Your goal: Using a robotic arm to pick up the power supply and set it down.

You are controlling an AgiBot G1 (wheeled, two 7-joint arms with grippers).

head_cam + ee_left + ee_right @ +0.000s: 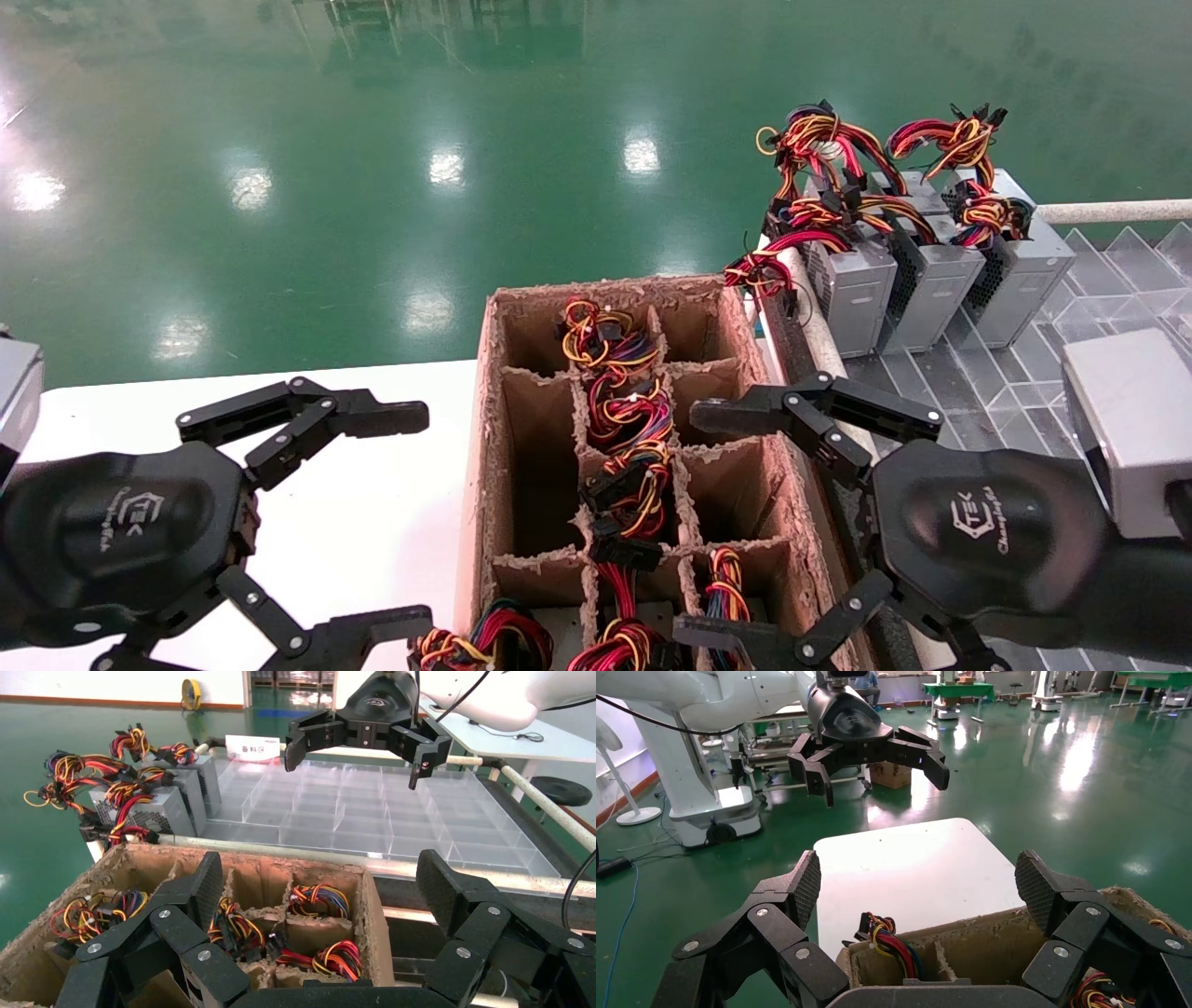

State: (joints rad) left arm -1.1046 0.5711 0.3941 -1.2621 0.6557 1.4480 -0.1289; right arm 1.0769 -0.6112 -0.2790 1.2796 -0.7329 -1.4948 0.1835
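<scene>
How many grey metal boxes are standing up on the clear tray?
3 grey boxes stand side by side at the clear tray's far end: left, middle, right. More may hide inside the cardboard box.

A divided carton (484, 438) sits between a table (372, 522) on its left and, seemingly, a tray (1099, 308) holding three power supplies (931, 280).

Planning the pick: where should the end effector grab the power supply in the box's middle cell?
Come straight down from above: the power supply sits deep in a walled cell of the box, so its sides are closed off. Its body is hidden; only the wires on top show, so probably pinch them low.
</scene>
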